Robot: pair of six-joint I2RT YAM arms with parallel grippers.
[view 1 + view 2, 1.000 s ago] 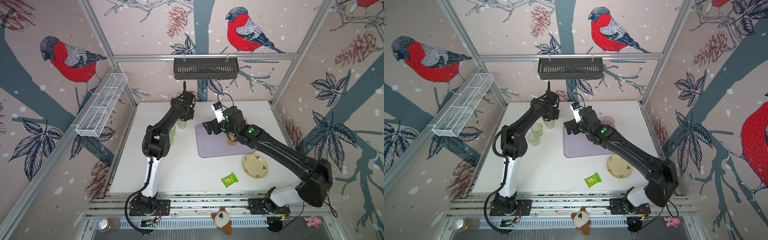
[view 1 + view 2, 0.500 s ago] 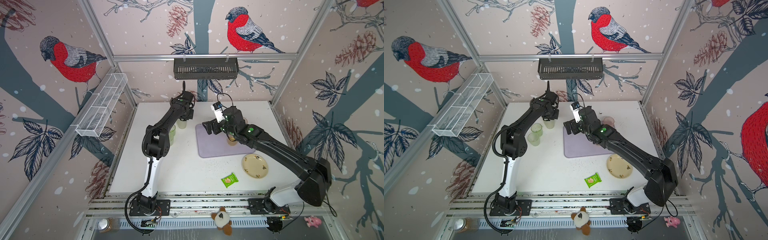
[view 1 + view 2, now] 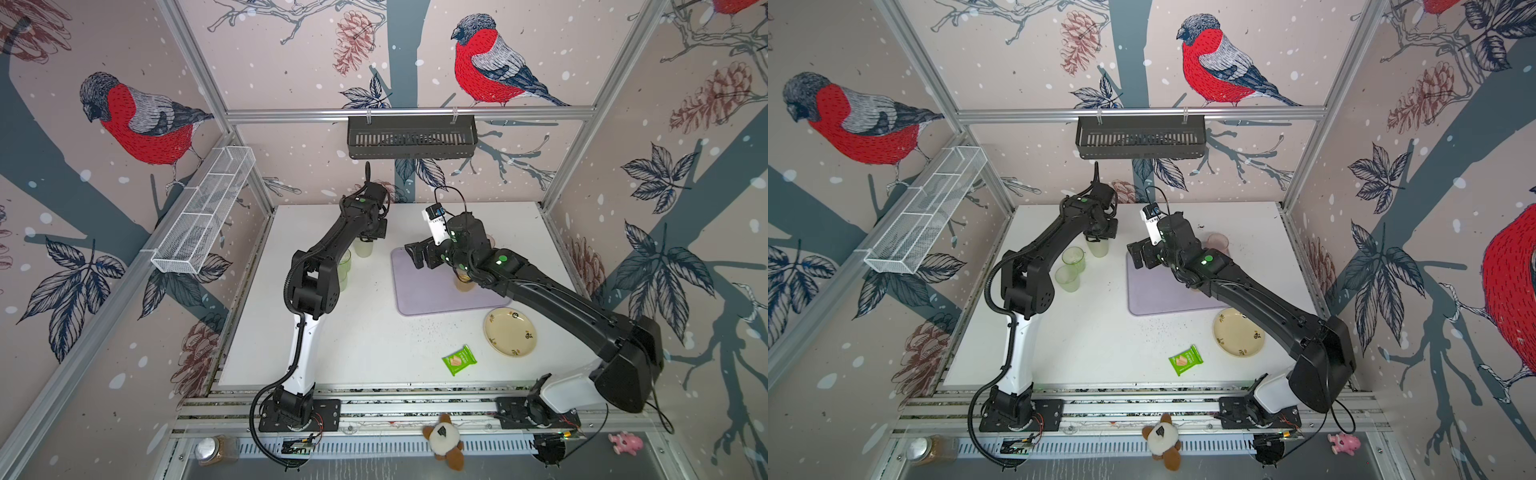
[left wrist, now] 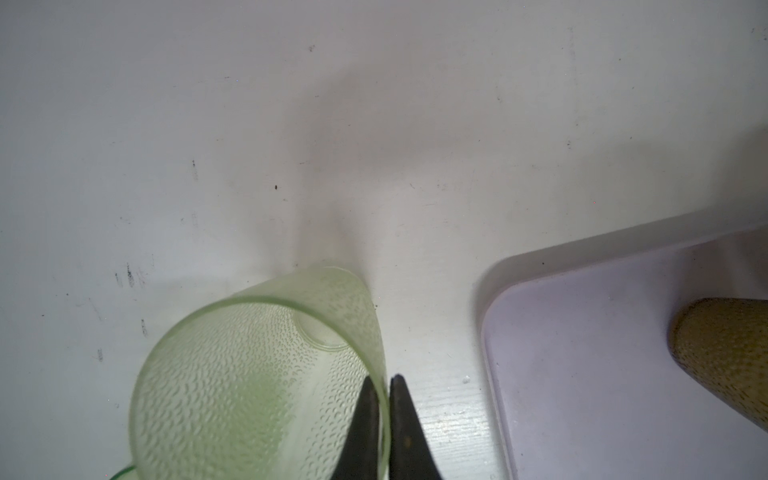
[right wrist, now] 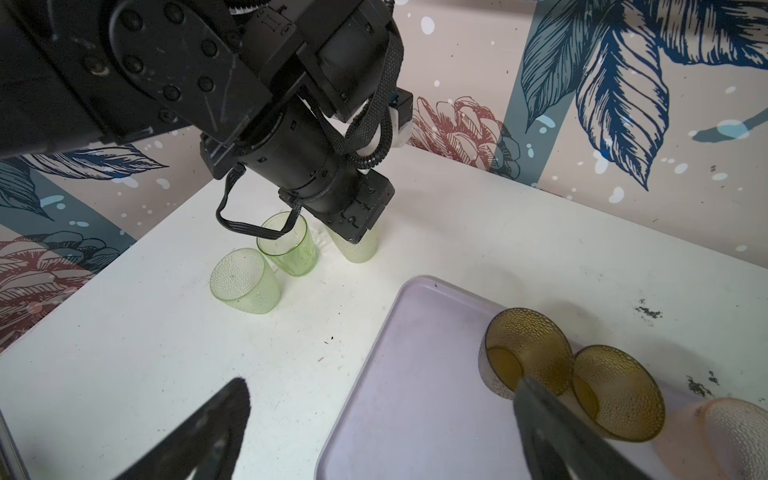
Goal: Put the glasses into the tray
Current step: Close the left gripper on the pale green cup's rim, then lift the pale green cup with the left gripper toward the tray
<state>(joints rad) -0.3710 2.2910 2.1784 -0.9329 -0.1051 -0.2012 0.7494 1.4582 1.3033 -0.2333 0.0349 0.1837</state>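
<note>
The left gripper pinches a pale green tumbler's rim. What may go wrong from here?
The left gripper holds only the thin wall of the pale green tumbler, so it may tilt or slip when lifted. Two green tumblers stand close by and could be knocked. The open right gripper at the tray may block the way.

The left arm (image 3: 332,245) and right arm (image 3: 561,299) are matte black, each with a white lower link (image 3: 303,353) on a black base plate (image 3: 328,415) bolted along the table's 6 o'clock edge. Each forearm bears a round green light (image 3: 362,200). Screw heads (image 5: 133,63) ring the left arm's joint cover, and ribbed conduit (image 5: 371,159) runs nearby. The left gripper (image 4: 384,380) has slim, tapered black fingers.
</note>
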